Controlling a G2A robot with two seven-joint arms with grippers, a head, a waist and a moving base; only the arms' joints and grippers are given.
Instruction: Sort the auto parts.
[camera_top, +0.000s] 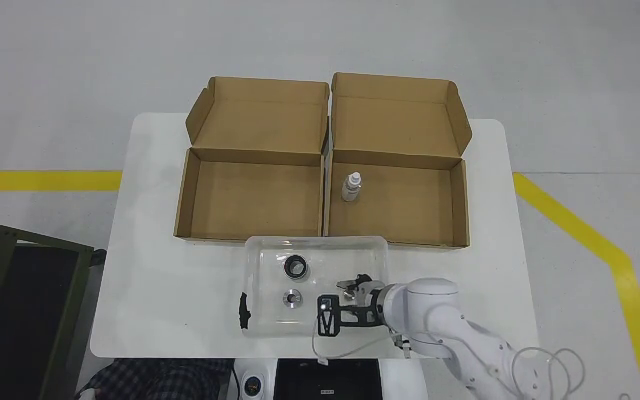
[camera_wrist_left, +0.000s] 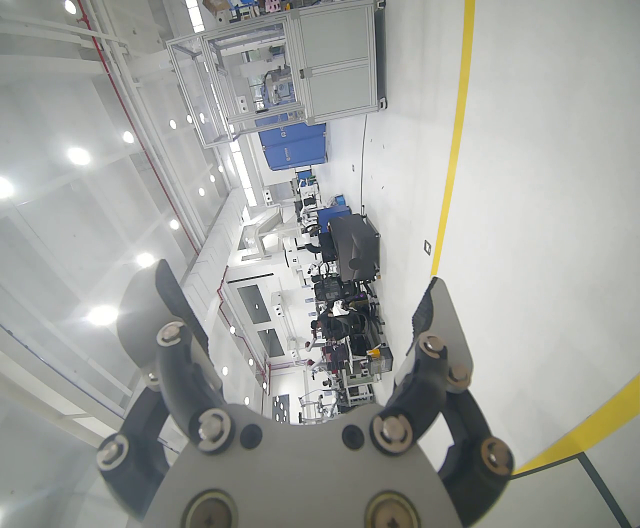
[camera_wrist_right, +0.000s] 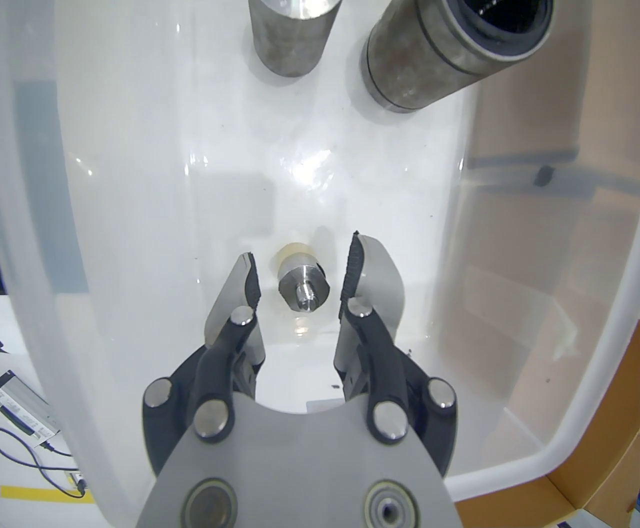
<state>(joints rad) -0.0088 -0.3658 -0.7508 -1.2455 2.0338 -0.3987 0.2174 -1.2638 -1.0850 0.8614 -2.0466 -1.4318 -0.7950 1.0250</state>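
Observation:
A small metal fitting (camera_wrist_right: 300, 286) with a cream tip lies on the floor of the clear plastic bin (camera_wrist_right: 500, 465). My right gripper (camera_wrist_right: 301, 275) is open inside the bin, one finger on each side of the fitting, not gripping it. From above, this gripper (camera_top: 352, 287) sits in the right part of the bin (camera_top: 262, 246). Farther in stand a steel cylinder (camera_wrist_right: 290, 35) and a sleeve bearing (camera_wrist_right: 450, 50) with a black bore; the top view shows them as a small cylinder (camera_top: 291, 297) and a black ring (camera_top: 296, 268). My left gripper (camera_wrist_left: 300, 300) is open, empty, and faces the room.
Two open cardboard boxes stand behind the bin: the left box (camera_top: 250, 200) and the right box (camera_top: 440, 205), which holds a white bottle-shaped part (camera_top: 351, 186). A black piece (camera_top: 241, 310) sits at the bin's left front edge. Bare white table (camera_top: 150, 250) surrounds them.

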